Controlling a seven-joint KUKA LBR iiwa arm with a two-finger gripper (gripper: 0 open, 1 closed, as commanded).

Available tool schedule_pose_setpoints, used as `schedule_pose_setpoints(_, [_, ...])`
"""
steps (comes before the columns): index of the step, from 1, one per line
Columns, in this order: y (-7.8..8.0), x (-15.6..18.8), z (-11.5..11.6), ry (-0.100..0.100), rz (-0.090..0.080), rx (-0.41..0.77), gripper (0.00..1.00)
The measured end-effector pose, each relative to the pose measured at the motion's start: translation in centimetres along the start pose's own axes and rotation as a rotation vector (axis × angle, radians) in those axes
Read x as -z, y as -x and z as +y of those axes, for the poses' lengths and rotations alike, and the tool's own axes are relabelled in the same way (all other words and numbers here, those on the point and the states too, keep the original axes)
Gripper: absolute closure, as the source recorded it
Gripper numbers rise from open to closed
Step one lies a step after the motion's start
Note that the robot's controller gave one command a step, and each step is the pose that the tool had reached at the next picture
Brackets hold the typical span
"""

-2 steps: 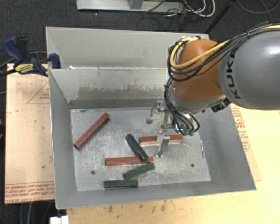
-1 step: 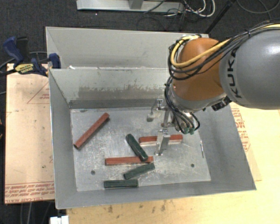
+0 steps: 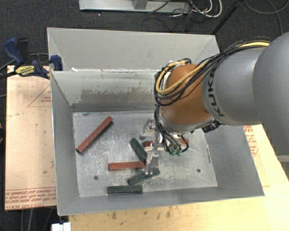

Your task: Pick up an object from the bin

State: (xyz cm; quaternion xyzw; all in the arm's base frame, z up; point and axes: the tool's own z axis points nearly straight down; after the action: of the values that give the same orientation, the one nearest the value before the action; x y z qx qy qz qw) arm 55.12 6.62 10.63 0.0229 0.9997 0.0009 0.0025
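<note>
My gripper (image 3: 152, 159) hangs low in the middle of the bin, under the orange wrist cover. Its tip is among a small cluster of blocks. A dark green block (image 3: 138, 148) lies tilted just to its left. Right below the tip sits another dark green block (image 3: 143, 176), and it seems to touch the gripper. A short red-brown block (image 3: 126, 166) lies flat just left of the tip.
A long red-brown block (image 3: 94, 134) lies diagonally in the bin's left part. A third dark green block (image 3: 124, 189) rests near the front wall. The arm and its cables cover the bin's right middle.
</note>
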Motion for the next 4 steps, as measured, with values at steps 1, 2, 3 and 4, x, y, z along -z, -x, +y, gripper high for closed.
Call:
schedule_pose_setpoints(1, [4.2,-2.6,-5.9,0.003,0.0,0.004,0.0])
schedule_pose_setpoints(2, [6.8,-2.9,-12.2,0.001,-0.008,-0.021,0.0])
schedule_pose_setpoints(3, [6.3,-3.0,-10.7,-0.005,-0.013,0.011,0.0])
schedule_pose_setpoints(4, [7.5,-2.9,-9.2,-0.001,-0.02,0.1,1.0])
